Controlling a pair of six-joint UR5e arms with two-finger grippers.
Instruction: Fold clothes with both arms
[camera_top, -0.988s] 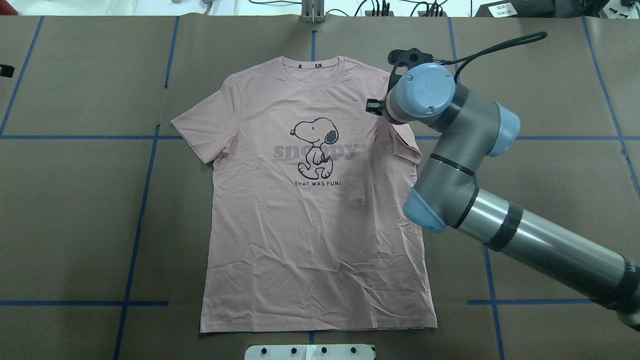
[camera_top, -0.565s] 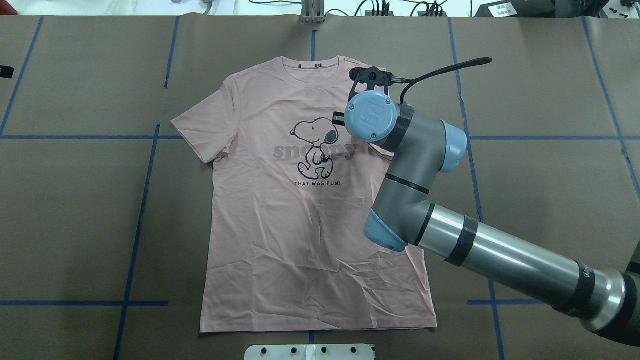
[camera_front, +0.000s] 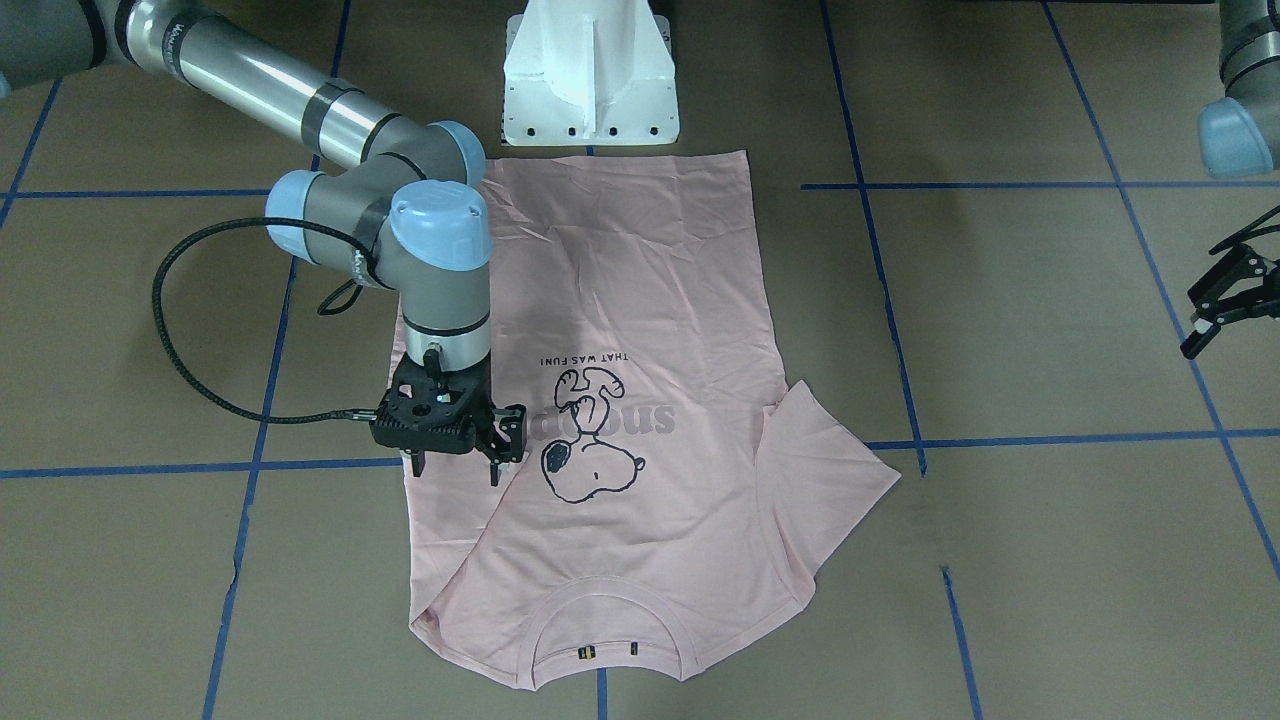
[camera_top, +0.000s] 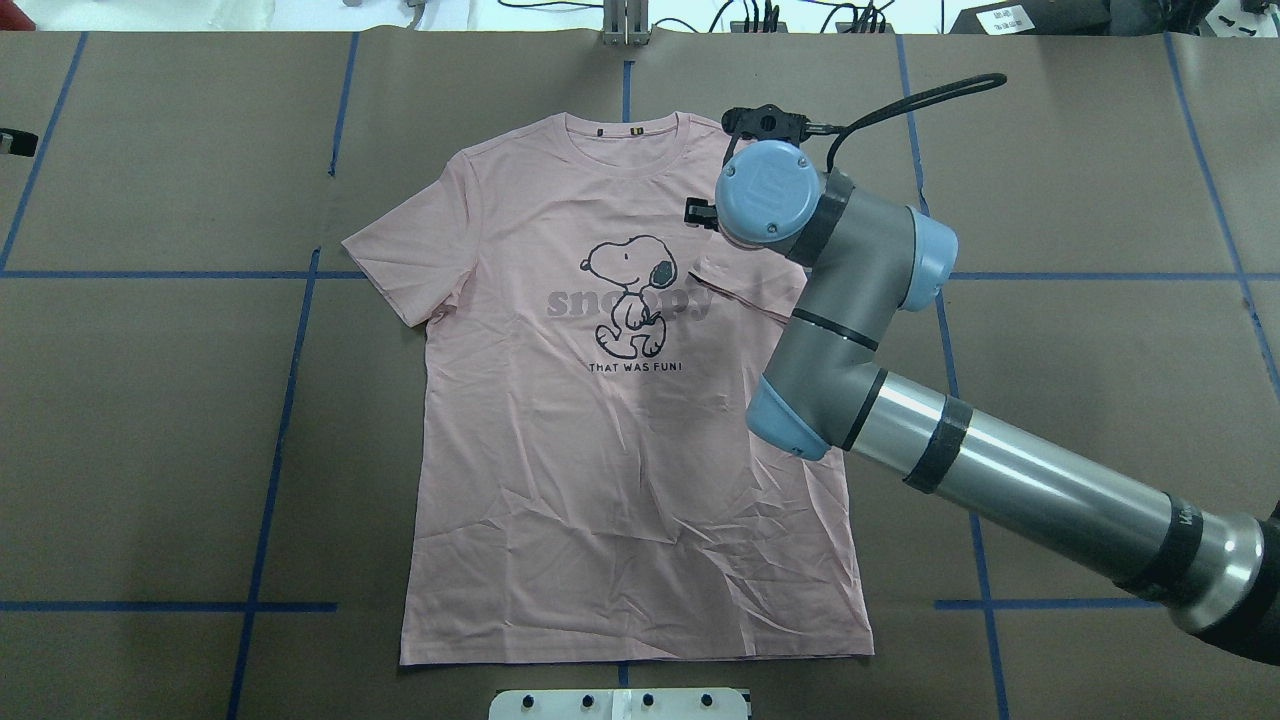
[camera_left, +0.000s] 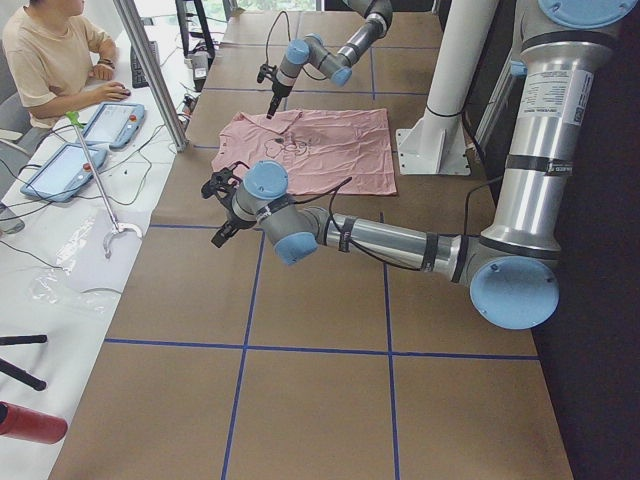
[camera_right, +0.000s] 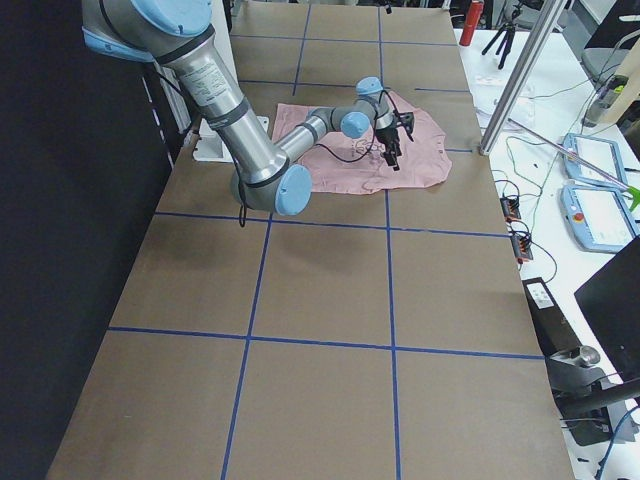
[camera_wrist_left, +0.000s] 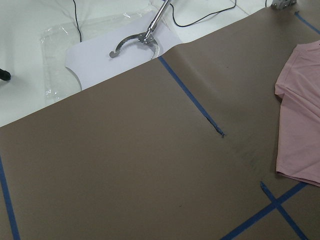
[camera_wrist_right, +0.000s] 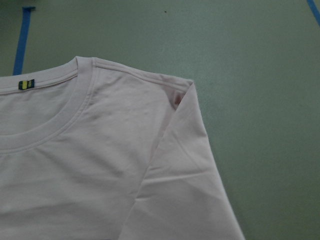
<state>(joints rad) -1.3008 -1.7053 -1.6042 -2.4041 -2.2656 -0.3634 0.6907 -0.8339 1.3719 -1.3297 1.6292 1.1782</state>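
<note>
on the tabletop (camera_top: 150, 400): the pink t-shirt (camera_top: 620, 480) lies flat, print up, with its collar (camera_top: 625, 150) on the far side from me and its hem nearest my base.
right sleeve (camera_wrist_right: 185, 170): turned in over the chest, its edge close to the dog print (camera_top: 630, 295). from my right wrist view the fold looks flat.
my right hand (camera_front: 455, 468): hangs just above that folded sleeve, fingers apart, nothing between them.
my left hand (camera_front: 1225, 300): well off to my left over bare tabletop, clear of the cloth. its fingers look apart and empty.
left sleeve (camera_top: 410, 250): spread out, not yet folded.
step in hand: i judge 1 sleeve is folded and let go, so the sleeve stage is about half done and the body folds are all to come.
next move calls for: my left hand to come in low at the spread sleeve's outer edge, pinch only that edge, and carry it across to mirror the other fold. my right arm should clear away so the 2 do not meet over the chest.
</note>
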